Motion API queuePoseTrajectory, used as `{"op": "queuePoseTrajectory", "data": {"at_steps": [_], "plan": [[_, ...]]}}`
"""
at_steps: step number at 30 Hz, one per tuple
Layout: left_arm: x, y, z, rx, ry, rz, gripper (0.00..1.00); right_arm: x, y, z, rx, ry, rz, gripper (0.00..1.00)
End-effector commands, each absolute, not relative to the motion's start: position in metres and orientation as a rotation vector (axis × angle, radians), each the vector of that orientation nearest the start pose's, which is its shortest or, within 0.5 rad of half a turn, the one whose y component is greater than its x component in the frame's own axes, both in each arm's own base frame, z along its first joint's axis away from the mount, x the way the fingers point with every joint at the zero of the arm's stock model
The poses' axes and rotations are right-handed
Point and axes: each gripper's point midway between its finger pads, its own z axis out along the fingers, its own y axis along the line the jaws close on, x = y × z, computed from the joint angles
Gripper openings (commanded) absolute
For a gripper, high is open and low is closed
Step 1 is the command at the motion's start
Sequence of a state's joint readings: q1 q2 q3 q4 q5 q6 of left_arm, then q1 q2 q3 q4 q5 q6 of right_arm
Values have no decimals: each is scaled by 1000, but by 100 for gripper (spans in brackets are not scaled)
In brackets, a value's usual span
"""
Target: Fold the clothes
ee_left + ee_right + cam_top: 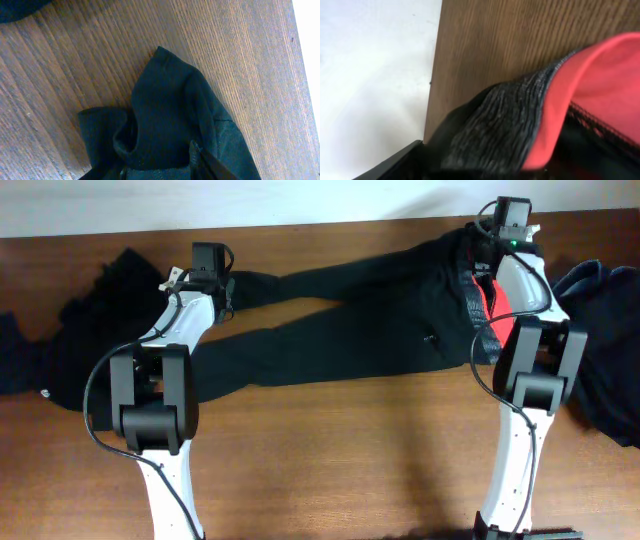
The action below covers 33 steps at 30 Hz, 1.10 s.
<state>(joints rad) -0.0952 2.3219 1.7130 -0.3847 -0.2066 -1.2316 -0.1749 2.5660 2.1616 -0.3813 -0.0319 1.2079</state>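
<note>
Black trousers [350,330] lying stretched on desk [350,450]; fold pending.
Left gripper [224,292] is at cuff [170,110], right gripper [487,258] closing on waistband [495,130]; one end is to be carried over.

Table [510,35] filled the top of frame, grain running top to bottom, edge down the left. Plain white surface [370,65] beyond that edge. Trousers [600,160] were bunched across bottom and right, close to the lens and blurry. Speckled grey knit waistband [500,130] sat mid-frame, folded over and lifted off the wood. Red lining [590,85] was turned outward on its right, touching it. Black cloth with a stitched seam [600,125] lay below the lining. Right gripper [485,175]: one black finger [390,165] showed bottom left, pressed against the waistband, the other hidden under cloth. It was closing on the waistband.
</note>
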Motion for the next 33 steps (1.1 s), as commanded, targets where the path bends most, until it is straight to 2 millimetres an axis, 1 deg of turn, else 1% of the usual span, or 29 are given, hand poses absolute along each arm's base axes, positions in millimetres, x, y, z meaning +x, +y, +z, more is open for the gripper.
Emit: {"op": "queuePoseTrajectory", "data": {"at_steps": [1, 3, 4, 5, 6, 8, 9, 10, 16, 18, 21, 24, 26, 31, 33], "plan": [[554, -22, -16, -1481, 2175, -232, 39, 658, -115, 25, 1540, 1861, 488, 64], [554, -22, -16, -1482, 2174, -231, 36, 658, -116, 21, 1531, 1869, 477, 49], [555, -21, -16, -1482, 2173, -231, 33, 659, -116, 22, 1513, 1879, 470, 37], [555, -21, -16, -1483, 2173, -231, 24, 659, -116, 22, 1486, 1895, 460, 20], [555, -21, -16, -1484, 2172, -231, 19, 659, -116, 22, 1478, 1900, 457, 14], [555, -20, -16, -1486, 2171, -231, 6, 660, -115, 23, 1455, 1912, 458, 5], [555, -20, -16, -1486, 2171, -231, 2, 660, -115, 23, 1443, 1919, 455, 4], [555, -20, -16, -1486, 2170, -231, 1, 661, -114, 24, 1424, 1931, 455, 4], [559, -23, -13, -1478, 2167, -270, 1, 662, -110, 29, 1333, 1981, 452, 4], [562, -25, -11, -1468, 2165, -289, 1, 664, -108, 38, 1269, 2000, 446, 4], [568, -27, -4, -1417, 2176, -297, 1, 669, -107, 63, 1118, 2033, 414, 4], [579, -28, 11, -1310, 2201, -291, 1, 669, -104, 93, 1011, 2052, 398, 4], [584, -29, 21, -1268, 2212, -285, 1, 667, -99, 111, 951, 2067, 417, 4], [594, -27, 49, -1185, 2234, -256, 1, 662, -85, 141, 883, 2083, 544, 4], [596, -26, 60, -1157, 2241, -234, 1, 659, -80, 150, 865, 2090, 597, 4]]}}
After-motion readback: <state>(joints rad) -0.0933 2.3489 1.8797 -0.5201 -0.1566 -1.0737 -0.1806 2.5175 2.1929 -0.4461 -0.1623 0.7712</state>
